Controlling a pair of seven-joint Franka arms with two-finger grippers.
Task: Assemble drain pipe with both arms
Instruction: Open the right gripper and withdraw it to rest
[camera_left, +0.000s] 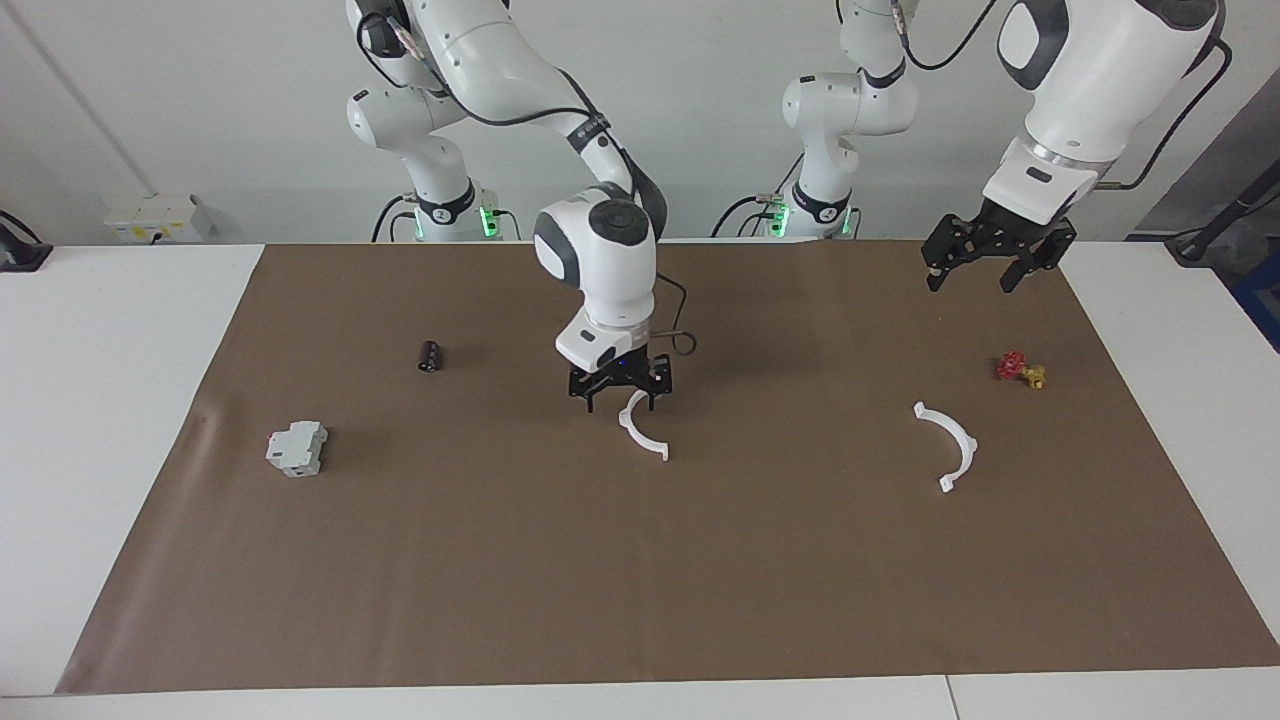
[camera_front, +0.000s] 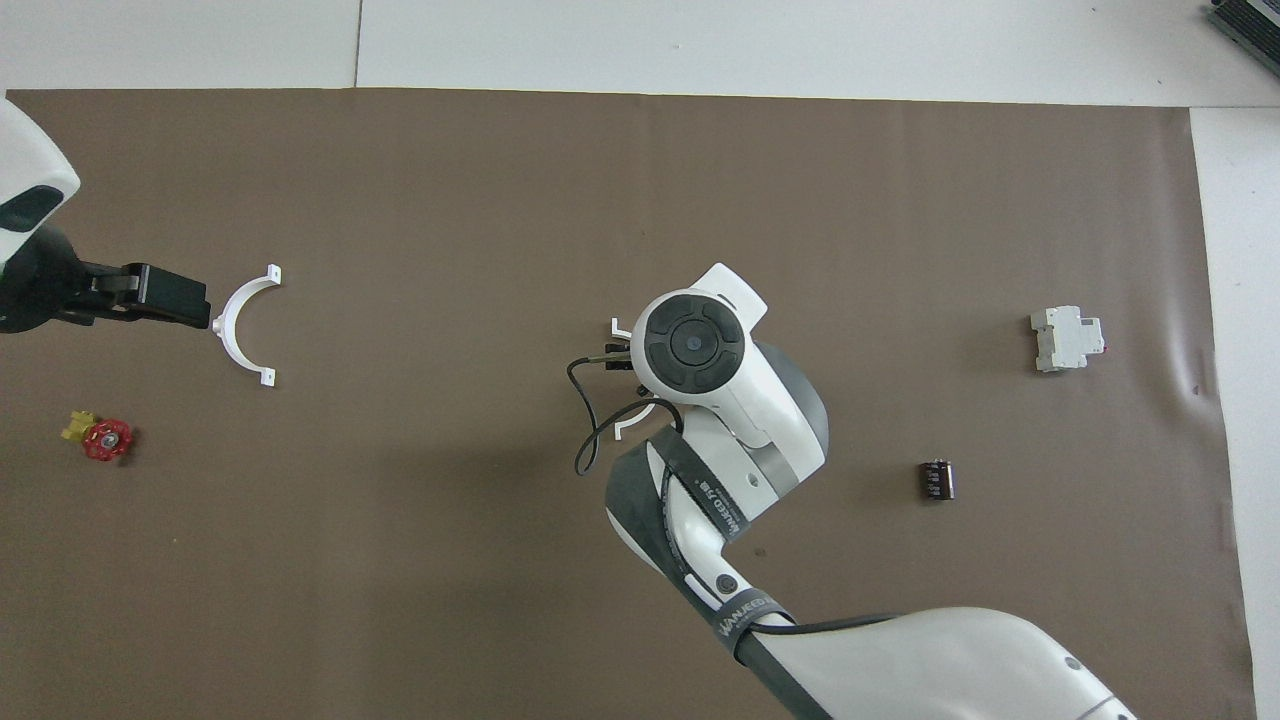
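Right tool (camera_left: 620, 396) low over the central thin white plastic half-ring (camera_left: 640, 428), fingers open above it: end grasp may pivot it. Left tool (camera_left: 985, 270) open, waiting over the brown-covered surface (camera_left: 700, 580).

A broad brown paper mat (camera_left: 640, 560) is covering my white tabletop (camera_left: 100, 400). A plain pale wall (camera_left: 200, 100) is standing at my back, with a white socket box (camera_left: 158, 217) sitting against it.
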